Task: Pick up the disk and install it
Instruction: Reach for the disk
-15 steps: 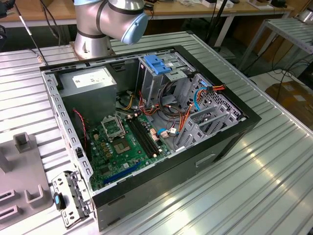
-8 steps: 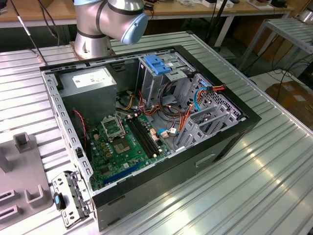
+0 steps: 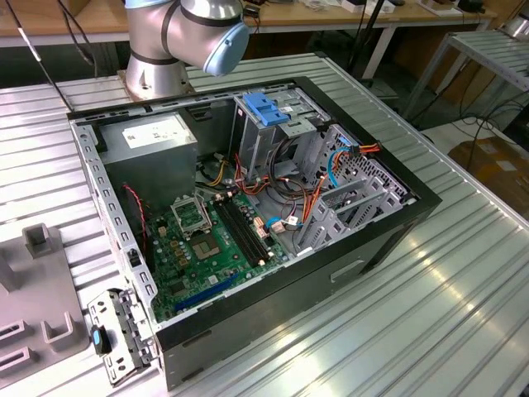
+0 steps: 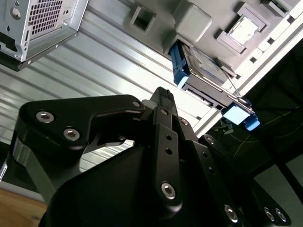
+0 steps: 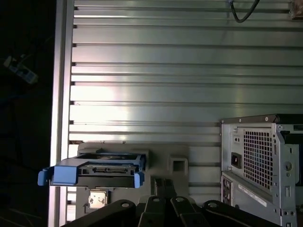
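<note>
Looking at my screens, I think the job has hardly begun. The disk [image 5: 104,172] sits on a grey stand [image 5: 177,158] near the edge of the table [image 5: 180,61]. It is well apart from the case [image 5: 258,161]. I can see its blue rails on both sides, and nothing is touching it.

The gripper [image 5: 163,185] points toward the stand, with the disk a little off to one side. I think there is a gap between them, so no grab has been made yet. Its two fingers [image 5: 157,187] look pressed together, and they hold nothing. The second wrist view shows the same thing: black fingers close together, and the disk on the stand beyond them.

In the exterior view the case lies on its side with the cover off, so I can see right in. The green board [image 3: 207,240] is at the bottom. The grey power box [image 3: 153,136] is in one corner. The metal cage [image 3: 269,112] with the blue top stands at the far side, with red and orange wires [image 3: 310,207] next to it. I think the cage is where the disk belongs. I cannot tell from here if the slot is free.

So nothing is done so far. The lift and the fit into the case are both left.
</note>
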Motion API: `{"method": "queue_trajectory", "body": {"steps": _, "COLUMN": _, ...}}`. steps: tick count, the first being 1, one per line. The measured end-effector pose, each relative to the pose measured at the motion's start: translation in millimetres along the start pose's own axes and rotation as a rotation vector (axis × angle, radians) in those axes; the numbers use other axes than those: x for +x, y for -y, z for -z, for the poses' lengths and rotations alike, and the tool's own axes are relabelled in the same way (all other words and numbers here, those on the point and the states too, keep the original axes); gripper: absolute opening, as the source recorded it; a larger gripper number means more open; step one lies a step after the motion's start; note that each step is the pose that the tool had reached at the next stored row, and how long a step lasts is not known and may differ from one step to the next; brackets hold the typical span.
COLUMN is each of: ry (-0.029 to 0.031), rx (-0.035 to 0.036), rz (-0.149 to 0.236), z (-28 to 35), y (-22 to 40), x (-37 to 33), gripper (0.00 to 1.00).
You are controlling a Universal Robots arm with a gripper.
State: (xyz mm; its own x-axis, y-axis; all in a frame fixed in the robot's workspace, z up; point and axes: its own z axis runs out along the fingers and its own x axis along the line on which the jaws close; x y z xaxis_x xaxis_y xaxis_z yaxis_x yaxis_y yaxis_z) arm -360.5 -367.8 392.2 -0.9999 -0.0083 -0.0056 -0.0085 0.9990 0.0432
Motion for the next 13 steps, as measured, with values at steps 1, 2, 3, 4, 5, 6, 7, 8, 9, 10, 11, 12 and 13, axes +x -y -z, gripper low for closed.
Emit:
{"method": "queue_trajectory", "body": {"steps": 1, "ry": 0.0001, "rx": 0.0000, "rz": 0.000, "z": 0.0, "y": 0.0, "x": 2.5, "gripper": 0.11}}
{"method": "queue_trajectory", "body": {"steps": 2, "ry": 0.0000, "rx": 0.0000, "rz": 0.000, "z": 0.0, "y": 0.0, "x": 3.6, "gripper": 0.11}}
{"method": "queue_trajectory", "body": {"steps": 3, "ry": 0.0000, "rx": 0.0000, "rz": 0.000, "z": 0.0, "y": 0.0, "x": 4.6, "gripper": 0.11}}
{"method": "queue_trajectory", "body": {"steps": 4, "ry": 0.0000, "rx": 0.0000, "rz": 0.000, "z": 0.0, "y": 0.0, "x": 6.4, "gripper": 0.11}}
{"method": "queue_trajectory", "body": {"steps": 5, "ry": 0.0000, "rx": 0.0000, "rz": 0.000, "z": 0.0, "y": -0.1, "x": 7.5, "gripper": 0.11}}
{"method": "queue_trajectory", "body": {"steps": 6, "ry": 0.0000, "rx": 0.0000, "rz": 0.000, "z": 0.0, "y": -0.1, "x": 8.5, "gripper": 0.11}}
{"method": "queue_trajectory", "body": {"steps": 7, "ry": 0.0000, "rx": 0.0000, "rz": 0.000, "z": 0.0, "y": -0.1, "x": 10.2, "gripper": 0.11}}
{"method": "queue_trajectory", "body": {"steps": 8, "ry": 0.0001, "rx": 0.0000, "rz": 0.000, "z": 0.0, "y": -0.1, "x": 11.3, "gripper": 0.11}}
{"method": "queue_trajectory", "body": {"steps": 9, "ry": 0.0001, "rx": 0.0000, "rz": -0.001, "z": 0.0, "y": -0.1, "x": 12.6, "gripper": 0.11}}
{"method": "queue_trajectory", "body": {"steps": 10, "ry": 0.0001, "rx": 0.0000, "rz": -0.001, "z": 0.0, "y": -0.1, "x": 14.2, "gripper": 0.11}}
{"method": "queue_trajectory", "body": {"steps": 11, "ry": 0.0001, "rx": 0.0000, "rz": -0.001, "z": 0.0, "y": -0.1, "x": 15.3, "gripper": 0.11}}
{"method": "queue_trajectory", "body": {"steps": 12, "ry": 0.0001, "rx": 0.0000, "rz": -0.001, "z": 0.0, "y": -0.1, "x": 17.2, "gripper": 0.11}}
{"method": "queue_trajectory", "body": {"steps": 13, "ry": 0.0000, "rx": 0.0000, "rz": -0.001, "z": 0.1, "y": -0.2, "x": 18.6, "gripper": 0.11}}
